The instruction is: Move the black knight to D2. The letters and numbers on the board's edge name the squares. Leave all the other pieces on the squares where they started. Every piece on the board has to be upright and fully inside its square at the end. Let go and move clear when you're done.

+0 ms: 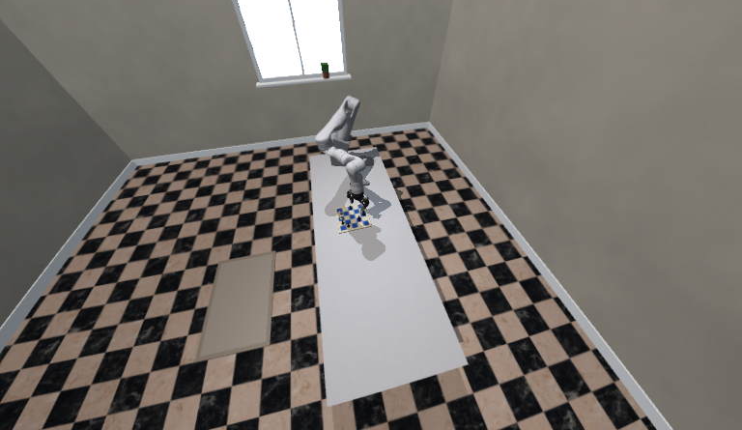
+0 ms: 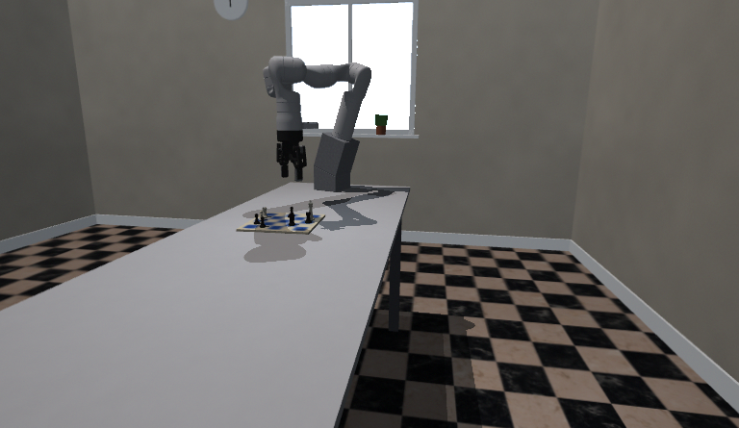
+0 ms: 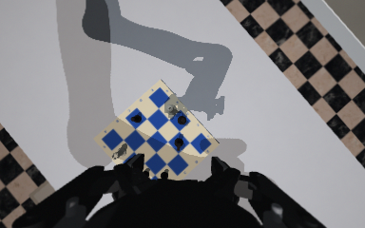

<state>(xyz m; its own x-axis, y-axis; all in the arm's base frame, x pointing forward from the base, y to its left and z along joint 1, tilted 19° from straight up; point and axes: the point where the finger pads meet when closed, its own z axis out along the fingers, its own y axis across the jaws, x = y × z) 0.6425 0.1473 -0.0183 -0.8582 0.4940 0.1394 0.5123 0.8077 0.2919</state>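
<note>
The board's (image 3: 157, 133) edge letters are too small to read; its near corner is hidden.
</note>
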